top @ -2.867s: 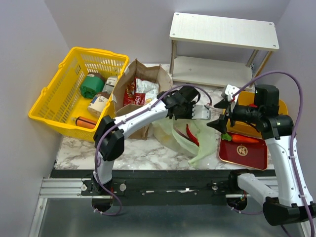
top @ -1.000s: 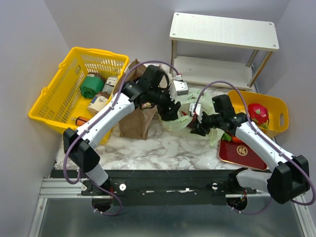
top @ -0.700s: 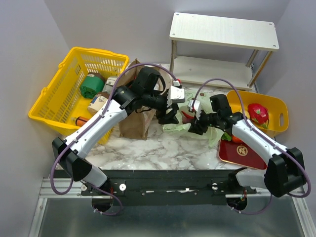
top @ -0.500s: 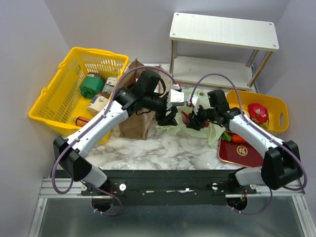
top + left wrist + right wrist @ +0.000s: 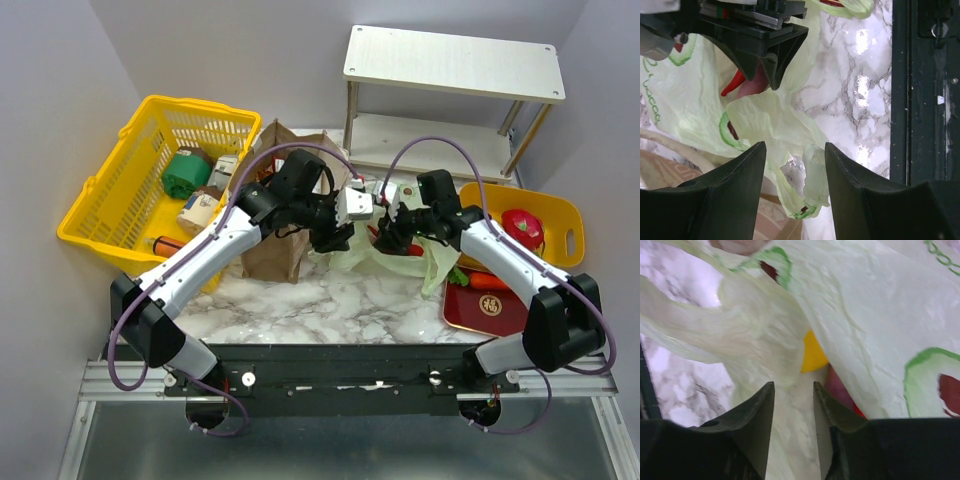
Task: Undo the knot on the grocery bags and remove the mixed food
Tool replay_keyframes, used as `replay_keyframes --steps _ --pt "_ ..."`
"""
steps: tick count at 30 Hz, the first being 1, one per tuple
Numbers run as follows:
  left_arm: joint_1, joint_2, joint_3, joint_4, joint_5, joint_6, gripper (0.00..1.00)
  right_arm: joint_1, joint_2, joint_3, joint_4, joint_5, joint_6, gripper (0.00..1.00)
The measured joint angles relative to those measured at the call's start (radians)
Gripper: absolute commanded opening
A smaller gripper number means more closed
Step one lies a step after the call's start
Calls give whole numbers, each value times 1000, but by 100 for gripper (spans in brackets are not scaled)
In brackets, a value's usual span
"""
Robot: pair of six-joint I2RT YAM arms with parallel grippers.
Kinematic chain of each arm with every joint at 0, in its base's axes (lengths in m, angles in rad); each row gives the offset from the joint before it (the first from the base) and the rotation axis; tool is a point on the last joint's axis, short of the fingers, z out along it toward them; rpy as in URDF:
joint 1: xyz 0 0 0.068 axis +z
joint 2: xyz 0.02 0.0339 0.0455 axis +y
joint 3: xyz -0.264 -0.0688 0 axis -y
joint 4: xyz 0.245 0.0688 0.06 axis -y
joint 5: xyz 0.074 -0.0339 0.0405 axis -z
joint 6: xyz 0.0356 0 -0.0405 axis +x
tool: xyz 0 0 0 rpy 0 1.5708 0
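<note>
The pale green plastic bag [image 5: 425,262] lies crumpled on the marble between my arms, with a red chili [image 5: 405,247] showing at its mouth. My left gripper [image 5: 337,240] is at the bag's left edge. It stands open, and a loose flap of the bag [image 5: 816,172] hangs between its fingers without being pinched. My right gripper [image 5: 388,238] faces it from the right, jaws apart over the film [image 5: 793,384]. Under that film show a yellow piece [image 5: 812,356] and something red. The knot is out of view. The brown paper bag [image 5: 272,250] stands behind my left arm.
A yellow mesh basket [image 5: 120,190] with a green can [image 5: 185,172] and cartons sits far left. A white shelf [image 5: 450,65] stands at the back. At right, a yellow tray [image 5: 575,240] holds a dragon fruit [image 5: 520,225], and a red tray [image 5: 495,310] holds a carrot [image 5: 487,282].
Both grippers have drawn closer together over the green bag. The right gripper has shifted down and left, and the left jaws have narrowed around the bag's flap.
</note>
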Motion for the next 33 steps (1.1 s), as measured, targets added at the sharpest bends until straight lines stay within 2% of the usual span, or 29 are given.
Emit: replay_keyframes --steps 4,5,7,16,23,27,30,33 --pt "15 0 19 -5 -25 -10 33 0 16 6 7 109 -20 40" --pt "17 0 24 -6 -26 -8 18 0 25 8 11 130 -26 40" --pt "23 0 39 -20 -27 -11 0 0 50 9 22 167 -35 40" --pt "29 2 148 -143 -27 26 0 22 159 23 39 225 -59 40" --pt "41 1 160 -159 -34 21 0 221 123 -23 66 224 -53 40" --pt "47 -7 144 -171 -41 5 0 249 120 -56 65 232 -54 40" --pt "47 -8 131 -168 -48 3 0 248 120 -57 71 264 -69 46" --pt "47 -9 122 -168 -55 3 0 246 120 -57 83 292 -88 67"
